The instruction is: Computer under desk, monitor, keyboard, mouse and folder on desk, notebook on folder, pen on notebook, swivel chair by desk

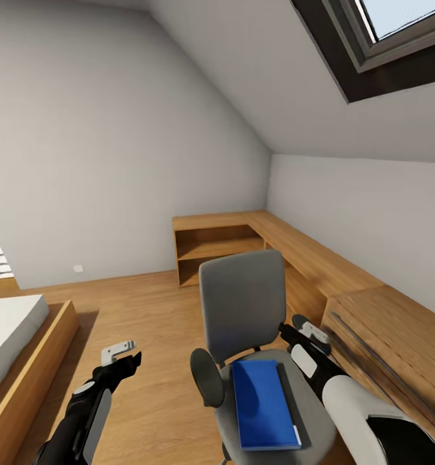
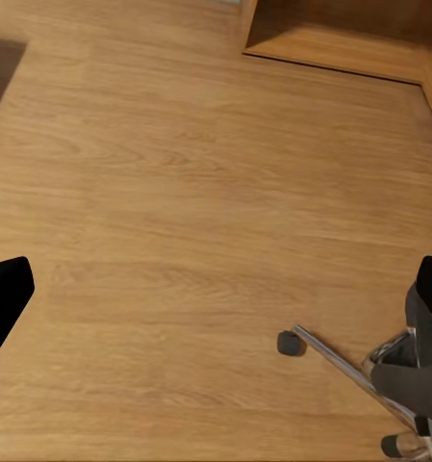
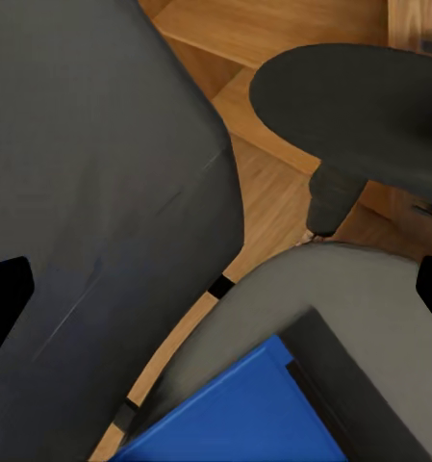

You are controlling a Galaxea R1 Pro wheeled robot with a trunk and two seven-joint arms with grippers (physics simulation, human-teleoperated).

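Observation:
The swivel chair (image 1: pixel 242 309) stands in front of me with its grey back towards the far wall. The blue folder (image 1: pixel 264 403) lies flat on its seat (image 3: pixel 369 308). My right gripper (image 1: pixel 306 330) hovers open just right of the chair back (image 3: pixel 100 192), beside the black armrest (image 3: pixel 369 106). My left gripper (image 1: pixel 122 354) hangs open over bare floor left of the chair, its fingers (image 2: pixel 4 298) wide apart. Desk, monitor, keyboard, mouse, computer and pen are out of view.
A low light wooden shelf unit (image 1: pixel 217 242) runs along the far and right walls, ending in a drawer cabinet (image 1: pixel 388 342) close to my right arm. A bed (image 1: pixel 10 323) on a wooden frame lies at the left. The chair's chrome base (image 2: pixel 345 371) spreads over the wooden floor.

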